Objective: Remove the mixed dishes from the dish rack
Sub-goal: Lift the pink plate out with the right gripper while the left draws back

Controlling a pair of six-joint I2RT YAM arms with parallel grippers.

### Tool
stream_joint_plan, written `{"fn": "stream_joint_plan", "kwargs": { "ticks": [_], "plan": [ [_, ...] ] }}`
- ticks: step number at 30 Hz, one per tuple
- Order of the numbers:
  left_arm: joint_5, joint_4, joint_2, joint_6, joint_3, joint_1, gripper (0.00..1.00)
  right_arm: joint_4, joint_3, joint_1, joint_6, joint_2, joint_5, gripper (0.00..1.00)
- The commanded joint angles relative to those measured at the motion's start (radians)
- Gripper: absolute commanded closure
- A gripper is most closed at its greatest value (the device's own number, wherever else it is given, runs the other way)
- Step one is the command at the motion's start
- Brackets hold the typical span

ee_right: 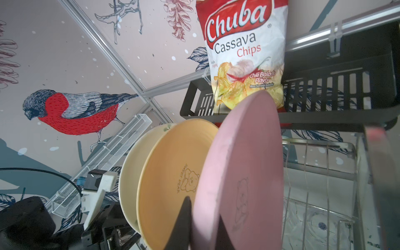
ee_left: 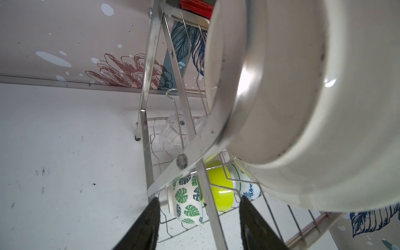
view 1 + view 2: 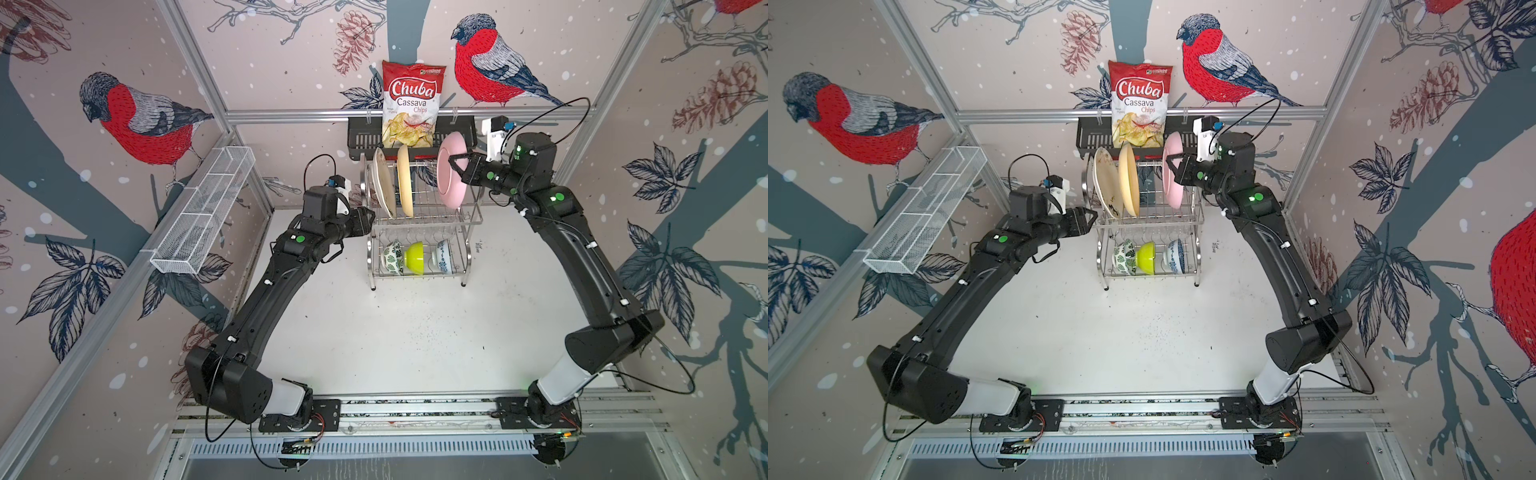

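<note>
Pink plate pinched at its rim in the closed right end effector; unloading has barely begun.

The plate is at the upper tier of the dish rack; whether it has cleared its slot I cannot tell. Beyond that end effector stand the pale yellow plate and cream plate. Below it are the green-leaf bowl, lime bowl and blue bowl. The left end effector is half open and empty. No dish is on the tabletop.

A chips bag stands in a black slotted basket; a long white mesh tray hangs well apart, to their left.
</note>
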Motion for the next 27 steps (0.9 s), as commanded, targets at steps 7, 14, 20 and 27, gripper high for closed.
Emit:
{"fn": "stream_joint_plan", "kwargs": {
  "ticks": [7, 14, 20, 27],
  "plan": [
    [-0.011, 0.010, -0.040, -0.005, 0.017, 0.001, 0.41, 0.027, 0.038, 0.028, 0.020, -0.055, -0.046, 0.95],
    [-0.079, -0.041, -0.096, -0.019, 0.050, 0.001, 0.39, 0.032, -0.081, 0.108, 0.005, -0.209, -0.001, 0.96],
    [-0.122, -0.075, -0.158, -0.062, 0.054, 0.004, 0.38, 0.083, -0.283, 0.209, 0.040, -0.407, 0.053, 0.98],
    [-0.018, -0.109, -0.178, -0.122, 0.058, 0.006, 0.44, 0.059, -0.491, 0.414, 0.078, -0.620, 0.162, 1.00]
  ]
}}
